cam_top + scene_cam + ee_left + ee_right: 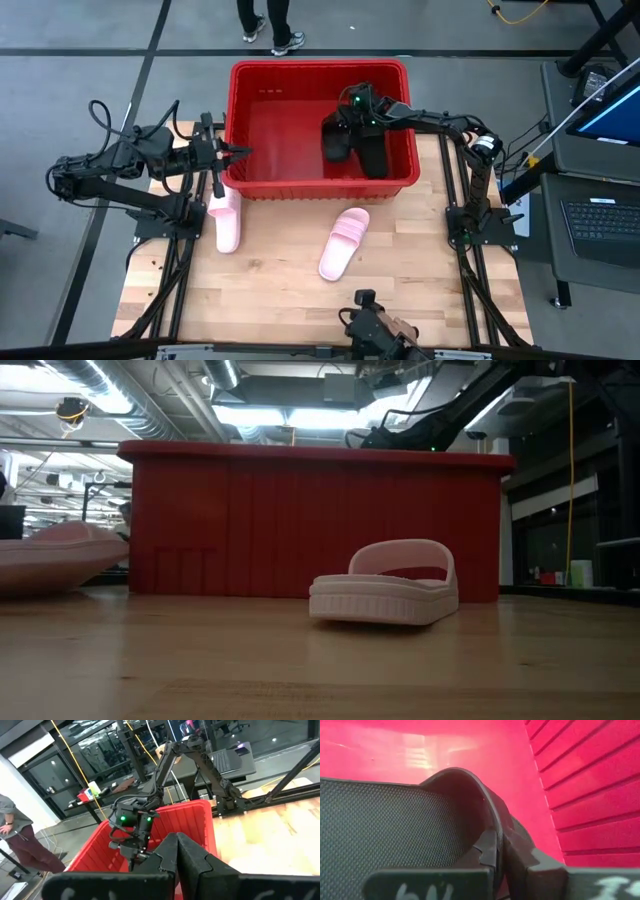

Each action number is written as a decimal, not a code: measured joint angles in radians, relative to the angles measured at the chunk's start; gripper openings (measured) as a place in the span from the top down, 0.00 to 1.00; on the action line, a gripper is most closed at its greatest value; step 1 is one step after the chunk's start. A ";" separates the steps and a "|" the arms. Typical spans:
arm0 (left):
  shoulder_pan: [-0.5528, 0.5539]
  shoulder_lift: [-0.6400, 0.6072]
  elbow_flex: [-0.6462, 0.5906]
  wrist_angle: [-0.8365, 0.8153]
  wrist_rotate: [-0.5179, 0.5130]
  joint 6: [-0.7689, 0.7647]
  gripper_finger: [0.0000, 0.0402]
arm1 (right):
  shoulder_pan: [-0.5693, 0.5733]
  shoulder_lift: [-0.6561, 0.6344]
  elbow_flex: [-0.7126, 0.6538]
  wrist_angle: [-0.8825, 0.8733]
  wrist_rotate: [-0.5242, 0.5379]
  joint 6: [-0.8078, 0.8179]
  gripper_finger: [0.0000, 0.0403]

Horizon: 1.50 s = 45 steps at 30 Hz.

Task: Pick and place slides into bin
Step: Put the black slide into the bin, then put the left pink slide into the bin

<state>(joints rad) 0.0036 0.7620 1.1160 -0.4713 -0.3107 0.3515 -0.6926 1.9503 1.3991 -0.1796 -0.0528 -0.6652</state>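
From above, you have the red bin (320, 125) at the far middle of the wooden table (400, 280). Your right gripper (345, 125) reaches in over the bin's right side, above two black slides: the gripper holds one by its strap and the other (373, 152) lies just beside it, on the bin floor. Two pale pink slides are outside: one (228, 220) lies near the bin's left front corner, the other (345, 243) lies tilted on the table in front of the bin. Your left gripper (235, 153) hangs at the bin's left wall, its fingers together. A person's legs (268, 25) show on the floor beyond the table.

From table height, you see the front pink slide (385, 595) resting sole-down, apart from the bin wall (315, 525) behind it. The other pink slide (55, 555) shows at the left edge. The right arm (440, 415) comes down over the bin's rim.

In your left wrist view, the left gripper (176, 851) is clenched on nothing, with the bin (195, 825) ahead and the right arm reaching into it. A person (22, 845) stands off beyond the table.

In your right wrist view, the right gripper (499, 855) is clamped on the strap of a black slide (420, 825), with the bin's red floor (420, 745) and ribbed wall around it.
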 joint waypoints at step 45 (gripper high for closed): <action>0.000 0.000 0.000 0.000 0.024 0.002 1.00 | 0.064 -0.083 0.183 -0.255 0.014 0.037 0.58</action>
<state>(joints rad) 0.0036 0.7620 1.1164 -0.4713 -0.2867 0.3531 -0.6286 1.8675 1.5824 -0.4342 -0.0391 -0.6282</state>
